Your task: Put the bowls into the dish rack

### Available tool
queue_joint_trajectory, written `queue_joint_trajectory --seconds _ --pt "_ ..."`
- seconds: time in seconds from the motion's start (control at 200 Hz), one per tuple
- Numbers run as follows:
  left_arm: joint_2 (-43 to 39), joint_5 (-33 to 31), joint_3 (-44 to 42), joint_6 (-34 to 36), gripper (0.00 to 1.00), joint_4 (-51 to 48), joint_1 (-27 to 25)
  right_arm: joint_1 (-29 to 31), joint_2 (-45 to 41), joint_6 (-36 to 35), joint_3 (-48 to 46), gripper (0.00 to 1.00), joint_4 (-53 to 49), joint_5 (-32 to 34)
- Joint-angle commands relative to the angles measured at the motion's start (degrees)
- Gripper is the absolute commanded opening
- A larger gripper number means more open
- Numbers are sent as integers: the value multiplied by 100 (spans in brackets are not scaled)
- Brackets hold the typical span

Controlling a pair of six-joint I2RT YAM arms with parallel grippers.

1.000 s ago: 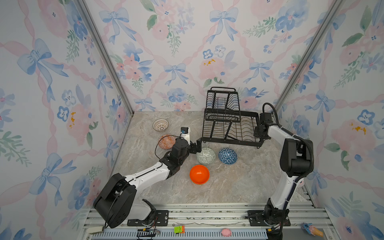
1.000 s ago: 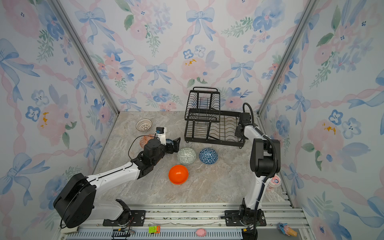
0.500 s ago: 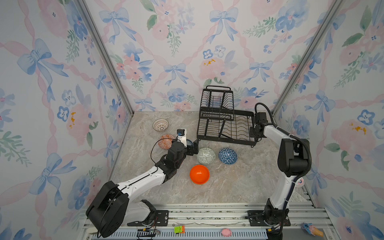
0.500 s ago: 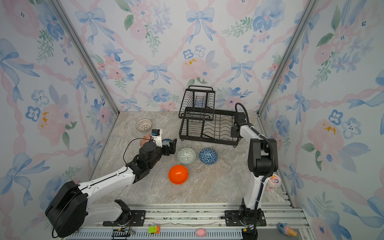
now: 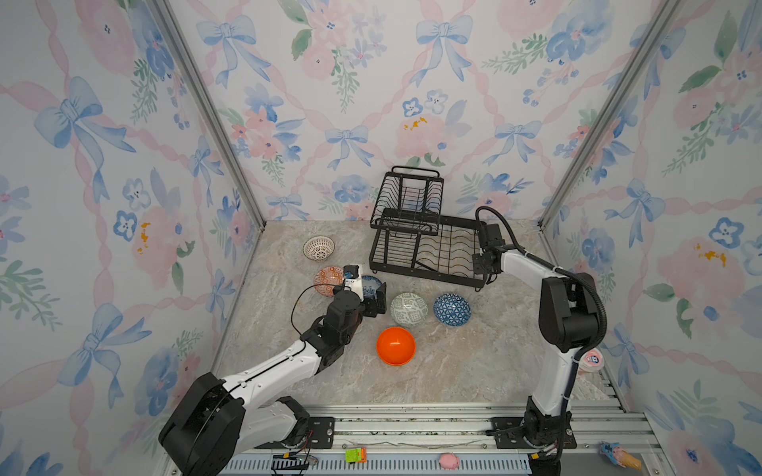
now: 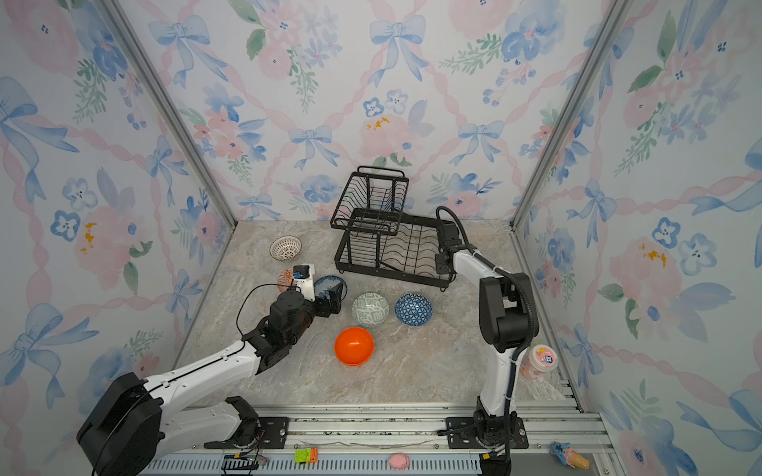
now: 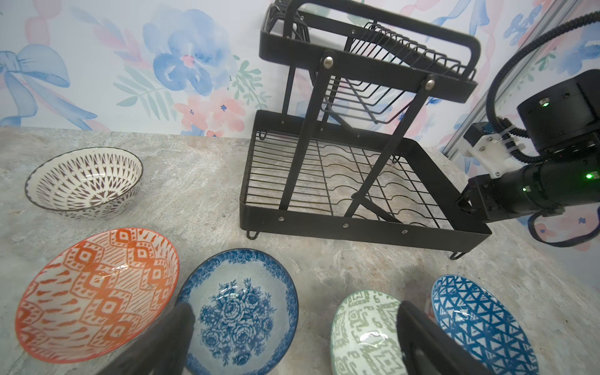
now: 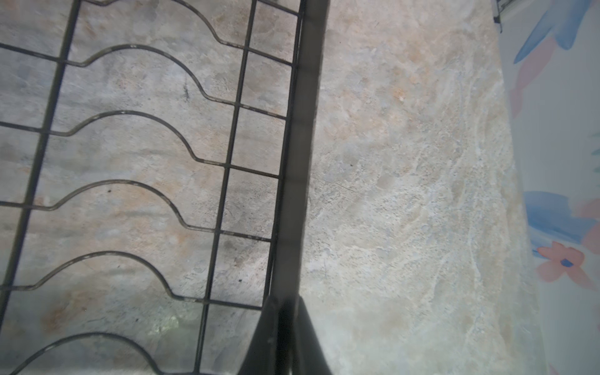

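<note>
The black wire dish rack [image 5: 429, 277] stands at the back, with no bowl in it. My right gripper [image 5: 480, 263] is shut on its right rim [image 8: 302, 162]. Six bowls sit on the marble: white lattice [image 5: 318, 248], red-orange [image 5: 328, 280], blue-and-white [image 5: 371, 283], grey-green [image 5: 408, 308], dark blue [image 5: 452, 309] and plain orange [image 5: 395, 346]. My left gripper [image 7: 292, 328] hangs open, holding nothing. One of its fingers is over the blue-and-white bowl [image 7: 237, 311], the other between the grey-green bowl [image 7: 363, 334] and the dark blue bowl [image 7: 480, 324].
Floral walls close in the left, back and right sides. A pink cup [image 5: 592, 359] stands by the right arm's base. Small toys lie on the front rail: a green-orange block [image 5: 355, 455], a pink piece [image 5: 449, 460] and an ice-cream cone [image 5: 618, 453].
My right gripper has closed on the rack's rim and dragged the rack leftward, turning it a little. My left gripper has drawn back slightly toward the front, still open.
</note>
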Motion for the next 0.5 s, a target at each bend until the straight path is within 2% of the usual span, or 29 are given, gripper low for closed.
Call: queue_joint_trajectory --seconds 0.0,0.24,0.315,0.495 --pt "-212 -73 -112 -135 98 -102 65 161 218 -438 73 6 -166 -175" --pt "-332 -76 -154 -184 98 -234 132 335 30 -930 -201 4 191 -393" --pt "-335 -72 -148 -221 98 -288 133 397 -12 -1019 -274 0 264 -413" --pt "-394 -44 -159 -326 98 -380 138 586 -205 -1267 -585 0 478 -408"
